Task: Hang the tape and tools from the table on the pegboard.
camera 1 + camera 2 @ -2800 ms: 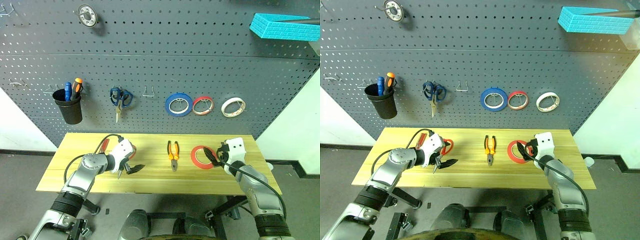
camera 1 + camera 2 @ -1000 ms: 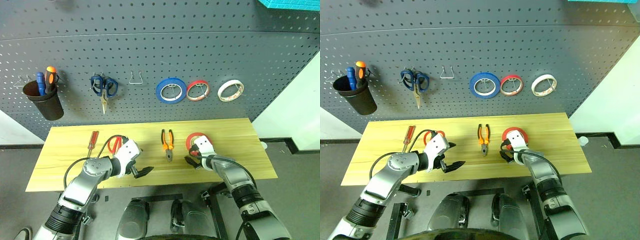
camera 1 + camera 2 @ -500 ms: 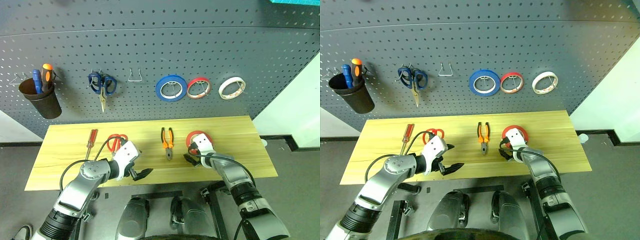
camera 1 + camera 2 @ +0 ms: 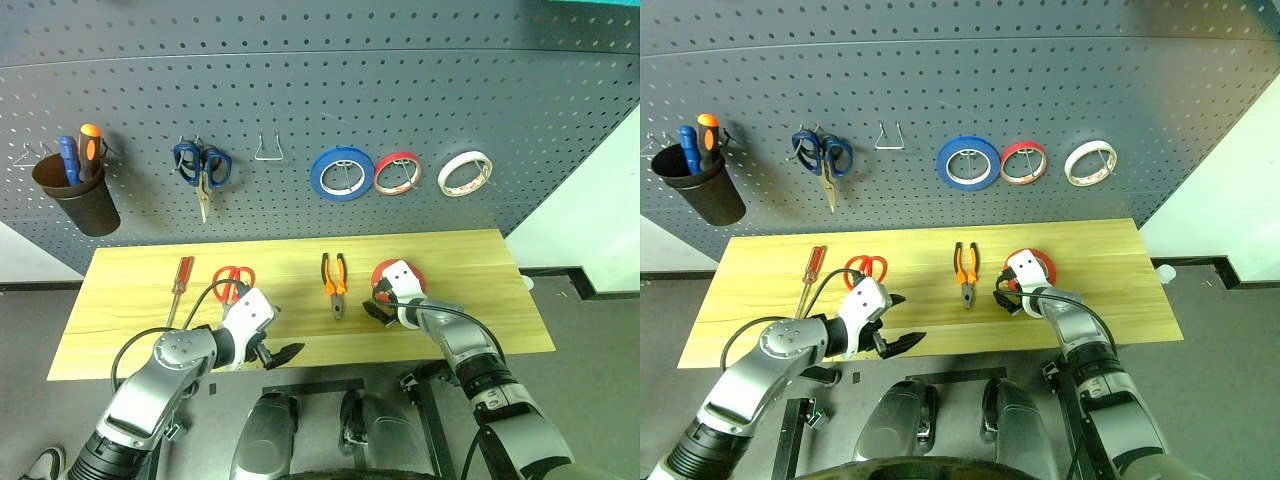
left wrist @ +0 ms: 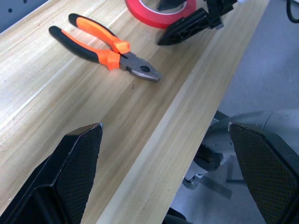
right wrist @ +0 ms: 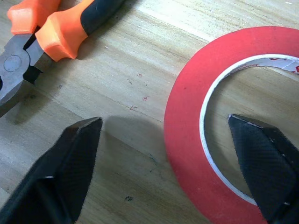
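A long table of pale yellow wood runs across the middle of the head view, a dark grey pegboard filling the frame above it. Right of centre on the wood lies the red-orange tape, flat, with the right gripper at its near-left edge. The wrist view shows those two black fingers spread wide, one over bare wood outside the ring and the other over the ring's hole, so the red band sits between them; nothing is clamped. Just left of the tape, at centre frame, lie the pliers, orange-and-black handles toward the board and nose toward the near edge, close beside the gripper but apart from it. Farther left rest the red-handled scissors and, left again, the slim red-handled screwdriver, both flat on the wood. The left gripper hangs at the table's near edge, lower left of centre, jaws wide and empty, its cable crossing the scissors.

On the board, upper left, a black cup holds a blue and an orange-handled screwdriver. To its right hang blue-handled scissors, then a bare wire hook. Right of centre three rolls hang in a row: a blue roll, a red roll and a white roll
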Motion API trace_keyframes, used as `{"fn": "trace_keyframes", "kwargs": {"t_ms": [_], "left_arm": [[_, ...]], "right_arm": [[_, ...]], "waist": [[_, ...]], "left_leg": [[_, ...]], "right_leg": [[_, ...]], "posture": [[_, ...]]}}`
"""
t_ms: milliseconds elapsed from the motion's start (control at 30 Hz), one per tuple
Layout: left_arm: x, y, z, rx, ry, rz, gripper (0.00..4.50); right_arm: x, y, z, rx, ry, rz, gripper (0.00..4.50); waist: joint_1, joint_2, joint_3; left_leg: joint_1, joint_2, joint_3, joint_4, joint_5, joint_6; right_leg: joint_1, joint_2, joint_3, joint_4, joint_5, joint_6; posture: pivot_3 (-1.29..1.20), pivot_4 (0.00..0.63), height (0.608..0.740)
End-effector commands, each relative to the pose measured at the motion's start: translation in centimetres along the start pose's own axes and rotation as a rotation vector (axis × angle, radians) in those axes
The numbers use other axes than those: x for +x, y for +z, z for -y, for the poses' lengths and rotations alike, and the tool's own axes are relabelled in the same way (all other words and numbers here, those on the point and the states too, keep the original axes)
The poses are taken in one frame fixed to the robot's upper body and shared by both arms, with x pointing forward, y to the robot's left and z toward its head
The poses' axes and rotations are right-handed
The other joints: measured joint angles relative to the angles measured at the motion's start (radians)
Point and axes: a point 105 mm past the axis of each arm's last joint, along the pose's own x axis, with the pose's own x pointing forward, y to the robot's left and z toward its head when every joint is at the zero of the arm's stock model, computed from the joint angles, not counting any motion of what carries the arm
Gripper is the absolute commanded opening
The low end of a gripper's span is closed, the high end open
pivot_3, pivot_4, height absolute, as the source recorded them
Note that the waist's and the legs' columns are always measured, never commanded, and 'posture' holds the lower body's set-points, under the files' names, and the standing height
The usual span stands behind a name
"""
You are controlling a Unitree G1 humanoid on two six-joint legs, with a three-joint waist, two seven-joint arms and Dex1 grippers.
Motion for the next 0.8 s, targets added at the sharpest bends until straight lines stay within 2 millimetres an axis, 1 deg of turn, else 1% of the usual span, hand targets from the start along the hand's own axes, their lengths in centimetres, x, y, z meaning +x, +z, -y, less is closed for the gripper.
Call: {"fn": "trace_keyframes", "kwargs": {"t_ms": [33,67,233,267,300,600,733,800], "left_arm": [[-0.5,0.9,-0.2,0.019,0.014,0.03,4.5],[-0.4,0.9,-0.2,0.019,0.016,0.03,4.5],[-0.3,1.1,-0.4,0.023,0.021,0.034,4.5],[-0.3,1.1,-0.5,0.024,0.021,0.035,4.5],[-0.2,1.2,-0.6,0.025,0.022,0.039,4.5],[0.1,1.6,-1.0,0.035,0.023,0.055,4.5],[0.1,2.4,-1.1,0.035,0.02,0.095,4.5],[-0.1,2.9,-1.1,0.032,0.016,0.122,4.5]], "right_arm": [[0.4,-2.7,-1.3,0.043,0.042,-0.083,3.26],[0.4,-2.7,-1.3,0.042,0.042,-0.082,2.97],[0.6,-2.3,-1.1,0.035,0.037,-0.073,1.23],[0.6,-2.2,-1.0,0.034,0.035,-0.071,0.92],[0.6,-2.1,-1.0,0.033,0.033,-0.069,0.73],[0.2,-2.3,-0.4,0.034,0.027,-0.058,0.72],[-0.6,-1.5,-0.5,0.028,0.04,-0.016,0.72],[-1.3,-0.7,-0.7,0.025,0.06,0.023,0.72]], "waist": [[0.0,0.0,0.0],[0.0,0.0,0.0],[0.0,0.0,0.0],[0.0,0.0,0.0],[0.0,0.0,0.0],[0.0,0.0,0.0],[0.003,0.0,0.0],[0.003,0.001,0.001]], "left_leg": [[0.0,0.0,0.0,0.0,0.0,0.0],[0.0,0.0,0.0,0.0,0.0,0.0],[0.0,0.0,0.0,0.0,0.0,0.0],[0.0,0.0,0.0,-0.001,0.0,0.0],[0.0,0.0,0.0,-0.001,0.0,0.0],[-0.001,0.001,0.0,-0.001,0.0,0.0],[-0.002,0.001,0.0,-0.001,0.0,0.0],[-0.003,0.0,0.0,-0.001,0.0,0.0]], "right_leg": [[0.0,0.0,0.0,0.0,0.0,0.0],[0.0,0.0,0.0,0.0,0.0,0.0],[0.0,0.0,0.0,-0.001,0.0,0.0],[0.0,0.0,0.0,-0.001,0.0,0.0],[0.0,0.0,0.0,-0.001,0.0,0.0],[-0.001,0.001,0.0,-0.001,0.0,0.0],[-0.001,0.0,0.0,-0.002,0.0,0.0],[-0.002,0.0,0.0,-0.002,-0.001,0.001]], "posture": [[0.4,0.237,0.677],[0.41,0.235,0.677],[0.41,0.222,0.677],[0.41,0.217,0.677],[0.41,0.216,0.677],[0.41,0.206,0.677],[0.4,0.203,0.677],[0.4,0.203,0.677]]}}
